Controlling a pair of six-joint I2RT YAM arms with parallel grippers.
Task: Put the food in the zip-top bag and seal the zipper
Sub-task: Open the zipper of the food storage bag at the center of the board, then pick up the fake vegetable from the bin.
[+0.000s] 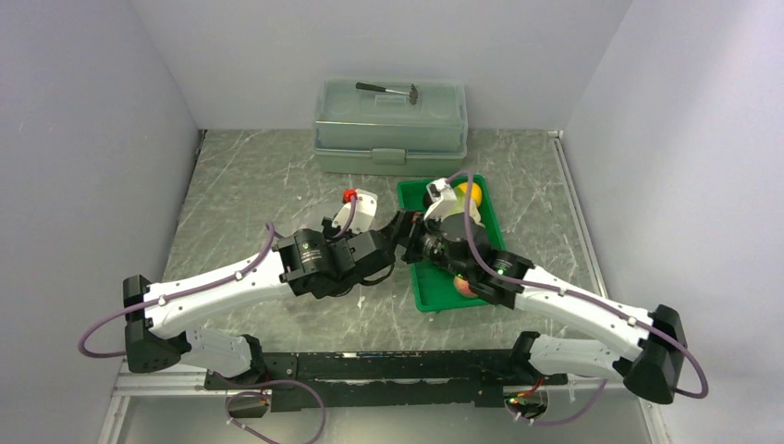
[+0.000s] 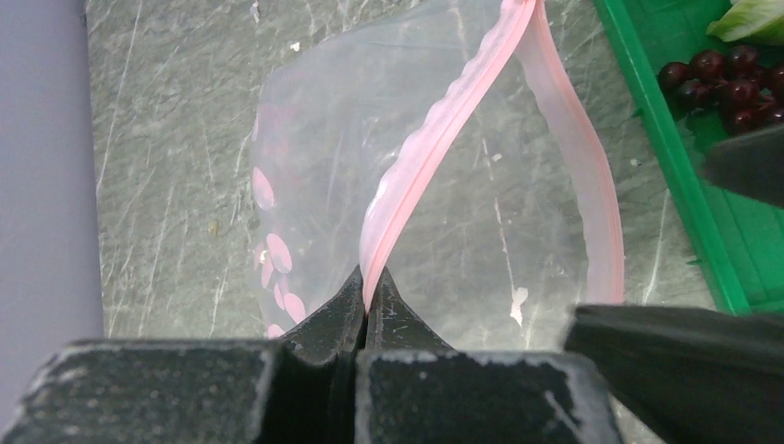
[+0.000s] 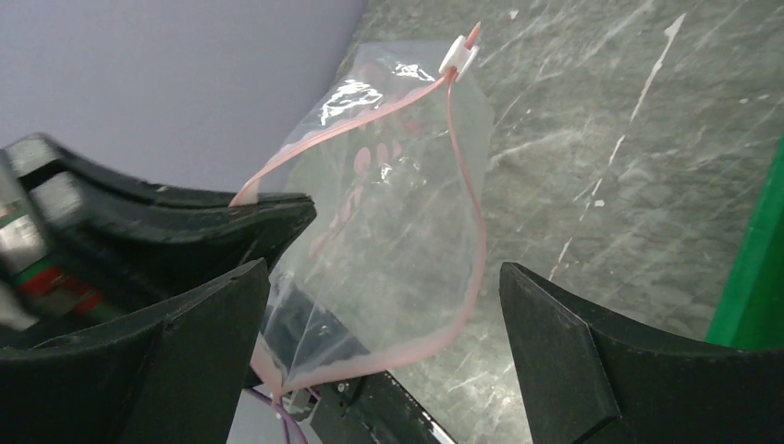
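In the top view, the left arm reaches from the lower left towards the middle of the table (image 1: pixel 250 176), and its left gripper (image 2: pixel 368 289) is pinched tight on the pink zipper strip (image 2: pixel 434 139) of the clear bag (image 2: pixel 324 148). The bag is held up off the marble surface just left of centre. Its mouth gapes open, with the two pink edges parted into a loop, and a small slider (image 3: pixel 459 54) sits at the far end of the strip. At the back, in the upper middle of the frame, a pale green box (image 1: pixel 390 129) carries a hammer (image 1: pixel 388 90) on its lid. Right of the bag lies the green tray (image 1: pixel 423 298), holding dark grapes (image 2: pixel 721 79), a green leaf (image 2: pixel 758 18) and a yellow piece of food (image 1: pixel 471 194). The right gripper (image 3: pixel 384 273) hangs over the tray's left part, close to the bag, its fingers spread wide and holding nothing.
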